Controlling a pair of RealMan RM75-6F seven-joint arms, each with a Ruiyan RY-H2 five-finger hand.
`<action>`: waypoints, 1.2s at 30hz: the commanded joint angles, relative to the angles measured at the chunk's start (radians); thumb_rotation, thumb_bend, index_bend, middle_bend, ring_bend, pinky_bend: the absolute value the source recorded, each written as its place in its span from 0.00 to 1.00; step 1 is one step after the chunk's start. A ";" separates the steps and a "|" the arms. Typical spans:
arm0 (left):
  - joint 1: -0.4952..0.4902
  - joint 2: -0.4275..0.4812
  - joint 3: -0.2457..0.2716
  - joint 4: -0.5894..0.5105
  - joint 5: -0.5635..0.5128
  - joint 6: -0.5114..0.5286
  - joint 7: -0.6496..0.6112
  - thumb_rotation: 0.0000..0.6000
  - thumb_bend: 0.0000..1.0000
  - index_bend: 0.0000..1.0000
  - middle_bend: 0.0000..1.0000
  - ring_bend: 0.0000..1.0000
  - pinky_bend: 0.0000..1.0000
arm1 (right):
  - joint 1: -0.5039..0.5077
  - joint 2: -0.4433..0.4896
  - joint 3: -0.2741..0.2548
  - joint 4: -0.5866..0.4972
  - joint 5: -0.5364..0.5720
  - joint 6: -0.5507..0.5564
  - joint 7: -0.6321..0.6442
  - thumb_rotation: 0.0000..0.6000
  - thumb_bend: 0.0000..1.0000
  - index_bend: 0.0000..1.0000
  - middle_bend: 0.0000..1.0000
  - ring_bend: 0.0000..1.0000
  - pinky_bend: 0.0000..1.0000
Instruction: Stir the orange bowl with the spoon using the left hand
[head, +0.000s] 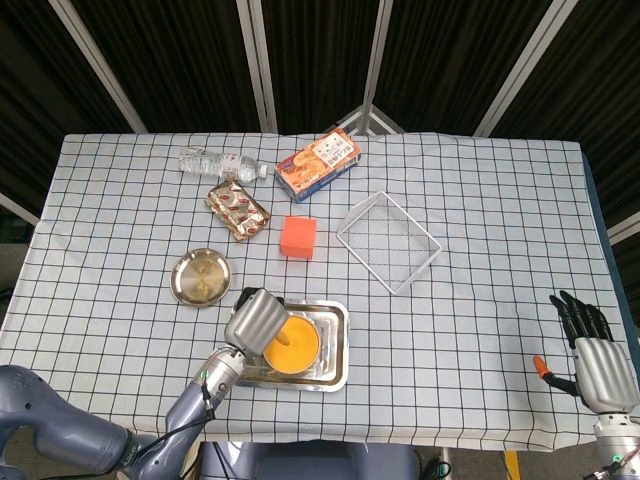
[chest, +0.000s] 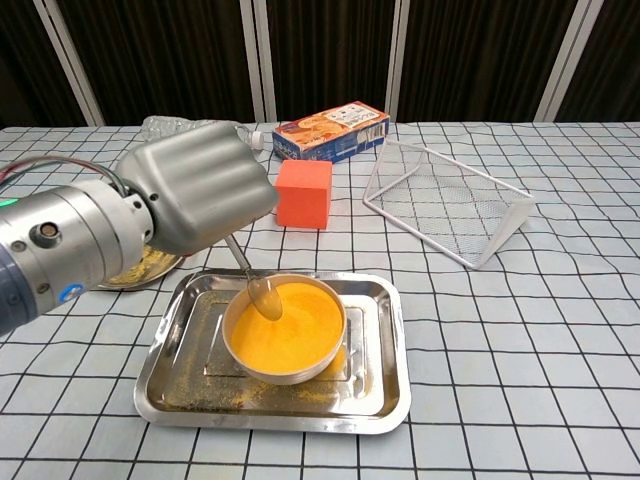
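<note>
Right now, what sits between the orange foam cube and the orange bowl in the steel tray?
Only bare checked tablecloth and the tray's far rim, clearest in the chest view, between cube and bowl.

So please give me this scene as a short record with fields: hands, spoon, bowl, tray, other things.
left robot hand: holds the spoon
right robot hand: open, at the table edge, holds nothing
spoon: tip in the bowl, left side
orange bowl: inside the tray, orange contents
metal tray: on the checked cloth
other things: orange cube, wire basket
</note>
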 joint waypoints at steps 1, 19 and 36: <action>-0.015 0.019 0.014 0.011 0.044 -0.010 0.034 1.00 0.83 0.87 1.00 0.96 1.00 | 0.000 0.000 0.001 0.000 0.001 0.000 0.000 1.00 0.36 0.00 0.00 0.00 0.00; 0.054 0.047 -0.054 0.078 0.131 0.099 -0.103 1.00 0.83 0.87 1.00 0.96 1.00 | 0.000 0.003 0.002 -0.001 0.009 -0.005 0.008 1.00 0.36 0.00 0.00 0.00 0.00; 0.193 0.065 -0.086 0.451 0.066 0.013 -0.451 1.00 0.80 0.84 1.00 0.95 1.00 | 0.003 0.001 -0.001 -0.009 0.003 -0.010 0.003 1.00 0.36 0.00 0.00 0.00 0.00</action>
